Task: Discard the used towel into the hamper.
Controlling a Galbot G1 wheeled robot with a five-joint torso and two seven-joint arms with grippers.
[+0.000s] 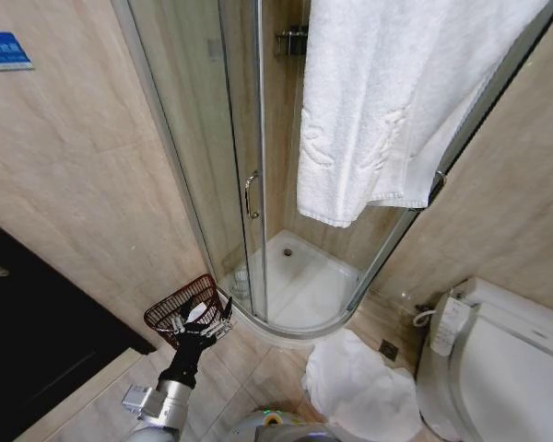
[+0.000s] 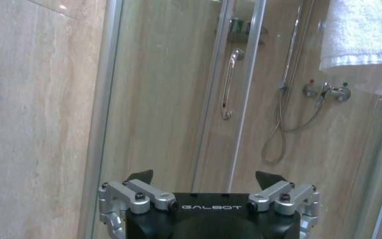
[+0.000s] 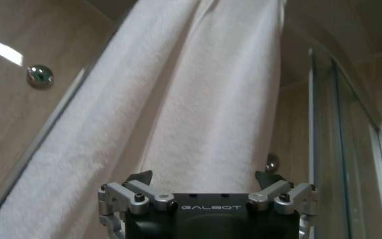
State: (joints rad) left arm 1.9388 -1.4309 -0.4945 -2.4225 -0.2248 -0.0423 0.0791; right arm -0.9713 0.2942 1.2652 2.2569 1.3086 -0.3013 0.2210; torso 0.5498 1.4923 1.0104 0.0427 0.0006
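A white towel hangs over the top of the curved shower glass at the upper right. In the right wrist view the same towel rises just beyond my right gripper, which is open with the cloth reaching far past its left finger; I cannot tell whether the fingers touch it. The hamper, a small dark reddish-brown ribbed basket, stands on the floor at the lower left against the wall. My left gripper is open and empty, held level in the air well above the hamper. In its own wrist view the left gripper faces the shower door.
A glass shower enclosure with a door handle and a white tray fills the middle. A crumpled white cloth lies on the tiles beside the toilet. A dark panel is at the left.
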